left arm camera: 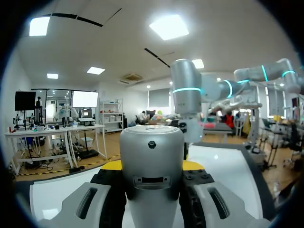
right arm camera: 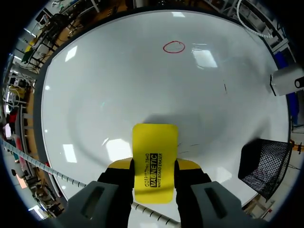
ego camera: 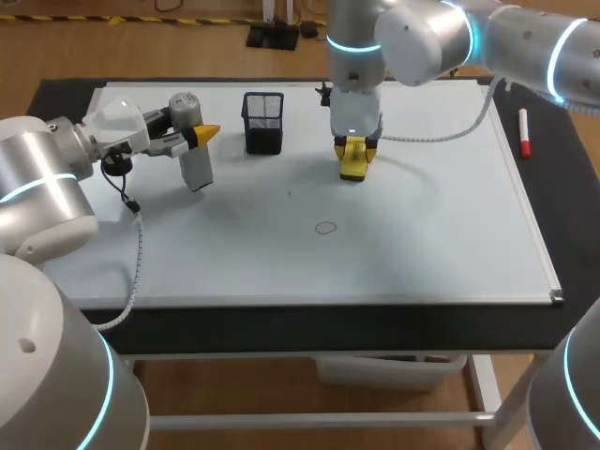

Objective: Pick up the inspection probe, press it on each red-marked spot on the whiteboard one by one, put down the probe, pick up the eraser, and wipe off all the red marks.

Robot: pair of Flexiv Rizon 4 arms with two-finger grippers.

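Note:
My left gripper (ego camera: 202, 136) is shut on the grey inspection probe (ego camera: 192, 150) and holds it above the whiteboard's (ego camera: 422, 244) far left part. In the left wrist view the probe (left arm camera: 152, 161) fills the space between the fingers of the left gripper (left arm camera: 152, 166). My right gripper (ego camera: 354, 150) is shut on the yellow eraser (ego camera: 353, 161), low over the board's far middle. The right wrist view shows the eraser (right arm camera: 154, 156) clamped in the right gripper (right arm camera: 153, 167). One red circle mark (ego camera: 325, 228) lies on the board nearer the front, ahead of the eraser (right arm camera: 174, 47).
A black mesh basket (ego camera: 263, 122) (right arm camera: 265, 166) stands on the board between the two grippers, seen beside the right gripper. A red marker (ego camera: 524, 133) lies on the dark mat right of the board. A cable (ego camera: 139, 253) hangs from my left arm over the board's front edge.

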